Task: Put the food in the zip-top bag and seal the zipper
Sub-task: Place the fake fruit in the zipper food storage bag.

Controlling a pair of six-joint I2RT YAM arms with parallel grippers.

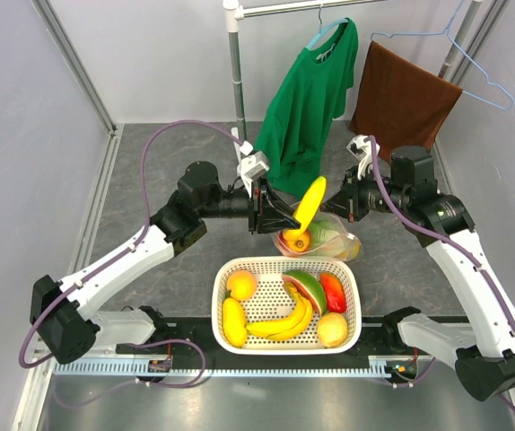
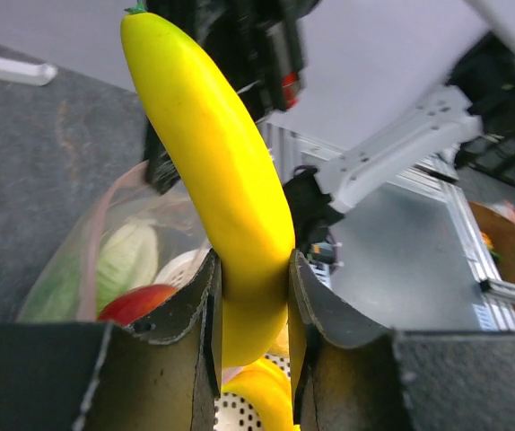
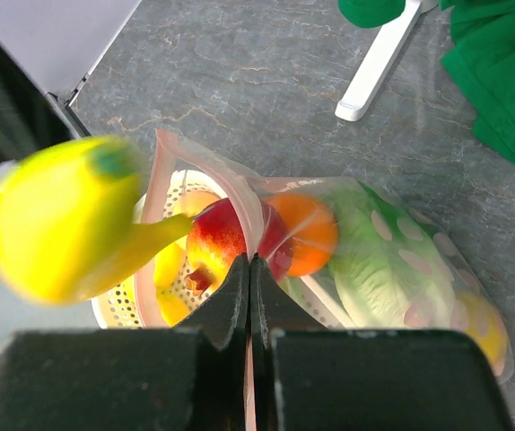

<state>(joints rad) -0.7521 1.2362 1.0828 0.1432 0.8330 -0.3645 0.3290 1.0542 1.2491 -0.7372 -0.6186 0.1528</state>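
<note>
My left gripper [image 2: 253, 269] is shut on a long yellow banana [image 2: 213, 153], held upright just above the mouth of the zip-top bag [image 1: 334, 238]. My right gripper [image 3: 249, 260] is shut on the bag's pinkish zipper [image 3: 163, 162] edge and holds the mouth up. Inside the clear dotted bag [image 3: 401, 260] lie a leafy green lettuce head [image 3: 374, 260], an orange [image 3: 307, 233], a red-and-yellow fruit [image 3: 213, 238] and, at the far end, a yellow fruit [image 3: 482, 328]. The banana's lower end [image 1: 311, 202] is at the bag's opening.
Just in front of the bag stands a white perforated basket [image 1: 356, 305] with bananas [image 1: 284, 319], a watermelon slice [image 1: 307, 285] and several other fruits. Behind, a green shirt [image 1: 311, 99] and brown towel [image 1: 401, 99] hang by a white pole [image 1: 236, 81].
</note>
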